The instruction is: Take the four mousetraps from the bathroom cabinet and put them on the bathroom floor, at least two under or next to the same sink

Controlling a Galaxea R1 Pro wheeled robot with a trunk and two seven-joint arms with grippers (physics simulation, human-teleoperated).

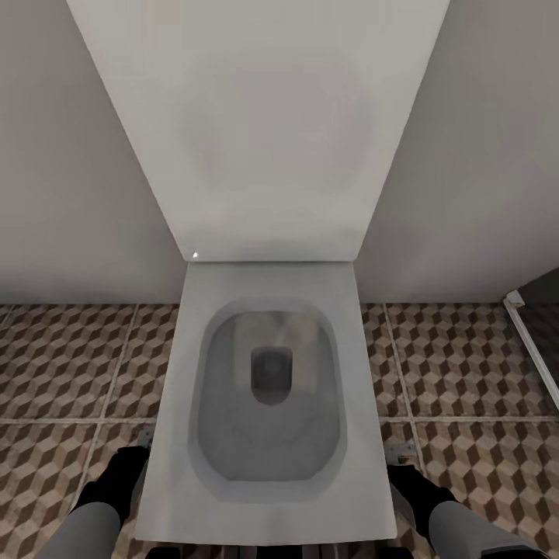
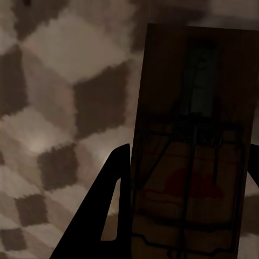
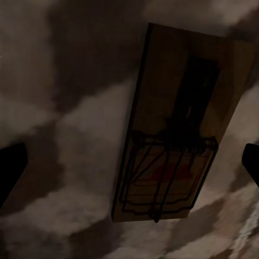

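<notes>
Near each hand, one mousetrap (image 2: 191,162) (image 3: 172,129)

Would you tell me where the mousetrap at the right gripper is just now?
In the right wrist view the mousetrap lies flat on the cube-patterned bathroom floor, between the right gripper's spread fingers, touching neither.

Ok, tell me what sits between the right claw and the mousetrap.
Nothing visible does: the flat tan wooden mousetrap with dark wire lies uncovered on the cube-patterned tile floor, between the open right claw's fingers.
</notes>
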